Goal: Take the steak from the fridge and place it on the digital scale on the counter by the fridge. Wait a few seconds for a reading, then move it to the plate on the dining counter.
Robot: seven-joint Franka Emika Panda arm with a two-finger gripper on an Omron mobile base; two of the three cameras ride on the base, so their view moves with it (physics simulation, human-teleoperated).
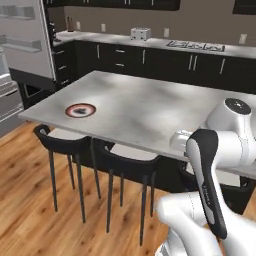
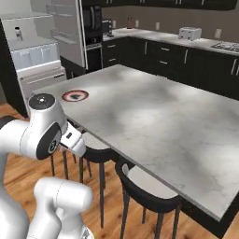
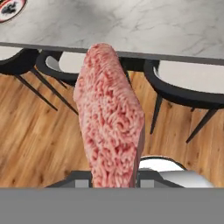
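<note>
In the hand view, the steak (image 3: 111, 118), a pinkish-red slab of raw meat, stands on edge between the jaws of my gripper (image 3: 114, 180), which is shut on it. It hangs over the wooden floor in front of the stools, below the near edge of the dining counter (image 3: 131, 22). The plate (image 1: 80, 110) (image 2: 75, 96) (image 3: 8, 8), with an orange-red rim and a dark centre, sits near the dining counter's (image 1: 150, 110) (image 2: 154, 112) left end. The fridge (image 2: 32, 56) (image 1: 20, 45) stands open beyond that end. The digital scale is out of view.
Black stools (image 1: 65, 142) (image 1: 127, 165) (image 2: 149, 191) (image 3: 183, 87) line the near side of the counter over the wooden floor (image 1: 30, 200). Along the back wall runs a worktop with a toaster (image 1: 140, 34) (image 2: 189, 33) and a hob (image 1: 195, 46).
</note>
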